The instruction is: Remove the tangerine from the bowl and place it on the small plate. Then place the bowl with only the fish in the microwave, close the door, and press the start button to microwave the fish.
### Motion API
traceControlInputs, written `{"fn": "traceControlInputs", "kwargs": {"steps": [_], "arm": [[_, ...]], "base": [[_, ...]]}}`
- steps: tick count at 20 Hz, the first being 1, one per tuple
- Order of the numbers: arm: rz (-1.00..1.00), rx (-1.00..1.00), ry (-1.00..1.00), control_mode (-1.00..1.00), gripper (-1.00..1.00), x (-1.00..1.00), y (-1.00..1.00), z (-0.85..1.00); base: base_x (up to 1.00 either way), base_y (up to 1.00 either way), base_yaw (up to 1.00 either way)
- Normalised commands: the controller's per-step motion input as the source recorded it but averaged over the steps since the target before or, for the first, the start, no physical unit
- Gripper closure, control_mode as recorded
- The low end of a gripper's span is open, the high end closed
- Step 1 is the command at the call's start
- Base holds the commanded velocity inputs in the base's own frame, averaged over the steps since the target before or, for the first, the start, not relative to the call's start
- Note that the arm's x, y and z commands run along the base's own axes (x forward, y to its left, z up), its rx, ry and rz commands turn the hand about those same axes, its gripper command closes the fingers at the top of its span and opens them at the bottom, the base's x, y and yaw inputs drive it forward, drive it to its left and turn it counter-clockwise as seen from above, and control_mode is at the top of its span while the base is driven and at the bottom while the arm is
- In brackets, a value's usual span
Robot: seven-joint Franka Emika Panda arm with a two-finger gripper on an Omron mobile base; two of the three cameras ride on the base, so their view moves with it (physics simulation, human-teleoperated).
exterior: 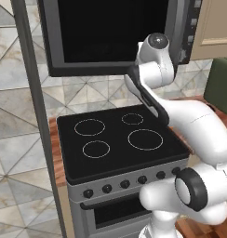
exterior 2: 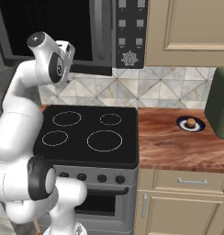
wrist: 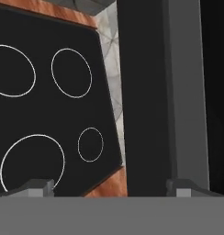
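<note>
One step visibly done: tangerine on small plate. Gripper fingers spread, empty, at microwave door; closing and start remain.

The microwave hangs above the stove; right of the stove, the tangerine sits on the small plate on the counter.

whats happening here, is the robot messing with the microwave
Yes. The white arm's gripper is raised against the wide dark grey-framed microwave door above the black four-ring cooktop, holding nothing. The tiny orange tangerine already sits on the small navy plate on the wooden counter.
</note>
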Motion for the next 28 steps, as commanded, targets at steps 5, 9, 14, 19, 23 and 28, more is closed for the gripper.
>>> {"fn": "traceControlInputs", "kwargs": {"steps": [5, 9, 14, 19, 23, 28], "arm": [[-0.01, 0.01, 0.02, -1.0, -1.0, 0.79, -0.14, 0.0], [0.0, 0.02, 0.01, -1.0, -1.0, 0.67, -0.07, 0.0], [0.0, 0.01, 0.04, -1.0, -1.0, 0.39, 0.0, -0.04], [0.0, 0.02, 0.06, -1.0, -1.0, -0.05, -0.11, -0.04], [0.0, 0.06, -0.02, -1.0, -1.0, -0.87, -0.65, 0.01], [0.0, 0.09, -0.12, -1.0, -1.0, -1.0, -0.92, 0.0]], "base": [[0.0, 0.0, 0.0], [0.0, 0.0, 0.0], [0.0, 0.0, 0.0], [0.0, 0.0, 0.0], [0.0, 0.0, 0.0], [0.0, 0.0, 0.0]]}}
